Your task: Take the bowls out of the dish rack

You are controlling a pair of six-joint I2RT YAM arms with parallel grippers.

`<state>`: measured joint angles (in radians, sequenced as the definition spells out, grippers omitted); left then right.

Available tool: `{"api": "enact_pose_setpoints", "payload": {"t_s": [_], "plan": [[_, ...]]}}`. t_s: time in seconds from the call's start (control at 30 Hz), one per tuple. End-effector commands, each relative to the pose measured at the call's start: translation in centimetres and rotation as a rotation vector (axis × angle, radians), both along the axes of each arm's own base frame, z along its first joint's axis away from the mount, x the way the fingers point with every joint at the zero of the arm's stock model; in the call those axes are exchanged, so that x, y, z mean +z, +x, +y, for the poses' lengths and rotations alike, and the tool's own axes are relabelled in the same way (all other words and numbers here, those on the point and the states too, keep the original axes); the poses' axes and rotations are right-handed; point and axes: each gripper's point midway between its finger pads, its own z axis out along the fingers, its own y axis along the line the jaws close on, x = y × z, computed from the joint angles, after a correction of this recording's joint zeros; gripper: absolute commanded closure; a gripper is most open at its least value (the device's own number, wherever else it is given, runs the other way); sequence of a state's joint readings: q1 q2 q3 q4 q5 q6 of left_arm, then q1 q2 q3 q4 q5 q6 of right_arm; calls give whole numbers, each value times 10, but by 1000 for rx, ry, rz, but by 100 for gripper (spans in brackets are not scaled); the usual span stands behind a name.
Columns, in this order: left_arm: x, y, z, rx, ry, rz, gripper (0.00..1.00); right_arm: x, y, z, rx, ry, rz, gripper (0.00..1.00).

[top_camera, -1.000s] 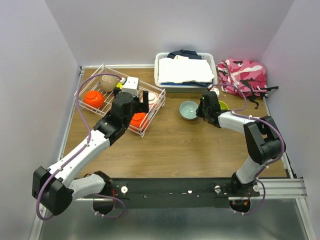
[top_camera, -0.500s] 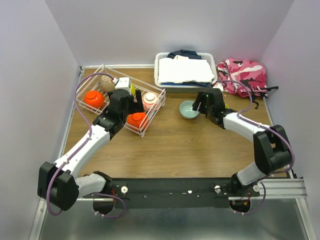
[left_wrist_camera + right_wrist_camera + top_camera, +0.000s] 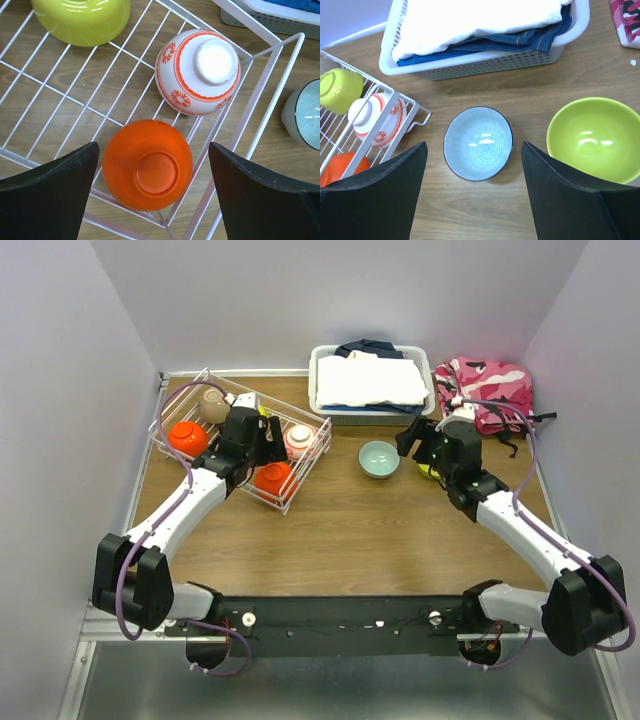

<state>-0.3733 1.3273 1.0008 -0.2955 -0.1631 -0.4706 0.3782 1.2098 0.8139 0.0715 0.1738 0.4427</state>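
Left gripper, wide open, hovers above upturned orange bowl; glancing pinch could skid it into patterned bowl at 1 o'clock

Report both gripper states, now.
Left gripper: open, empty, orange bowl framed between its fingers.
Right gripper: open, empty, pale blue bowl framed between its fingers.
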Motion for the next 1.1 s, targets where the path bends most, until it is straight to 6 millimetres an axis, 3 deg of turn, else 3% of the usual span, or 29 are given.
{"api": "enact_pose_setpoints", "payload": {"t_s": [0.0,0.27,0.5,0.83,1.07], "plan": [[4,6,-7,2,-146,39,1,-8,-15,-5,20,-28,14,17],[3,37,-24,-66,-381,69,1,-12,-22,-7,31,-34,6,17],[-18,72,-22,-92,-360,139,1,-12,-31,-8,45,-24,-18,14],[-50,84,-35,-176,-385,197,1,21,-37,-20,-1,-13,-114,2],[-58,89,-45,-247,-407,175,1,16,-36,-19,15,-42,-108,2]]}}
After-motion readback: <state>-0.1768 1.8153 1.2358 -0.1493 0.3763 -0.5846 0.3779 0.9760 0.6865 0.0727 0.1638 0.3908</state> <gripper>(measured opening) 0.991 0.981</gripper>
